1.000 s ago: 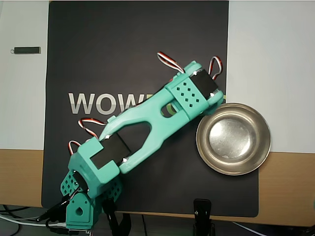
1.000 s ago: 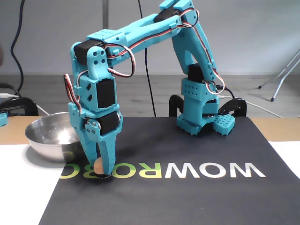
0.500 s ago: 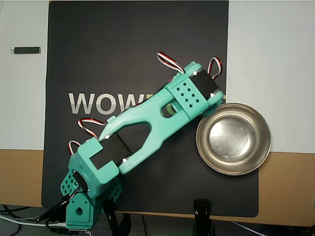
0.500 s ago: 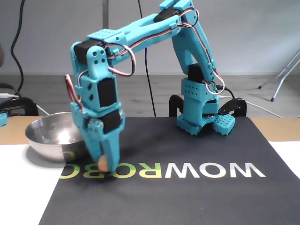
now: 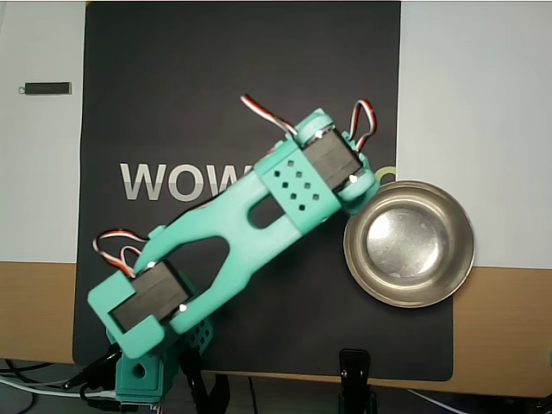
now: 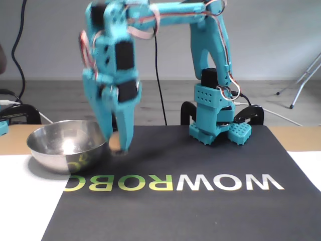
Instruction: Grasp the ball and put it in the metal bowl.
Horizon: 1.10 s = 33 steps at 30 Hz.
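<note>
In the fixed view the turquoise arm (image 6: 150,20) hangs its gripper (image 6: 118,146) above the dark mat (image 6: 200,201), with the fingers (image 6: 125,125) pointing down and closed on the ball (image 6: 115,142). The ball is a small peach-orange sphere pinched between the fingertips, clear of the mat and in the air, just beside the right rim of the metal bowl (image 6: 60,145) as this view shows it. It sits at about the height of that rim; whether it is over the bowl's edge or just outside it cannot be told from here. The gripper is blurred in this picture. In the overhead view the arm (image 5: 250,224) stretches diagonally from its base at the lower left toward the bowl (image 5: 409,243), and its wrist end covers the gripper and the ball, so neither shows there. The bowl stands half on the mat (image 5: 216,86) and half on the desk (image 5: 483,129), its shiny inside empty. White and yellow-green letters (image 6: 200,183) are printed on the mat in front of the gripper.
</note>
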{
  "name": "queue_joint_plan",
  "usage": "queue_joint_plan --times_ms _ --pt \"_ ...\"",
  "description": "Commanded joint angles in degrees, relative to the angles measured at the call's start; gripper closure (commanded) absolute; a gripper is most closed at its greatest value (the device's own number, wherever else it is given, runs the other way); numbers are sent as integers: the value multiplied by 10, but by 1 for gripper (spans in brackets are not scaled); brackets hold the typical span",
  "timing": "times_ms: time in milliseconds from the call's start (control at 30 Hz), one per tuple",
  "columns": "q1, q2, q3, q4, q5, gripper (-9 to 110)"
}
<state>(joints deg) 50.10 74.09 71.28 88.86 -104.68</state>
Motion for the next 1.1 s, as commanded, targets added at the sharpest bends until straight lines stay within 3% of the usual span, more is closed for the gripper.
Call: queue_joint_plan --times_ms 0,200,533,1067 --pt "-1 59 -11 15 4 70" --pt "4 103 -11 43 4 70" --pt "18 106 -45 35 142 70" --pt "84 103 -58 35 141 70"
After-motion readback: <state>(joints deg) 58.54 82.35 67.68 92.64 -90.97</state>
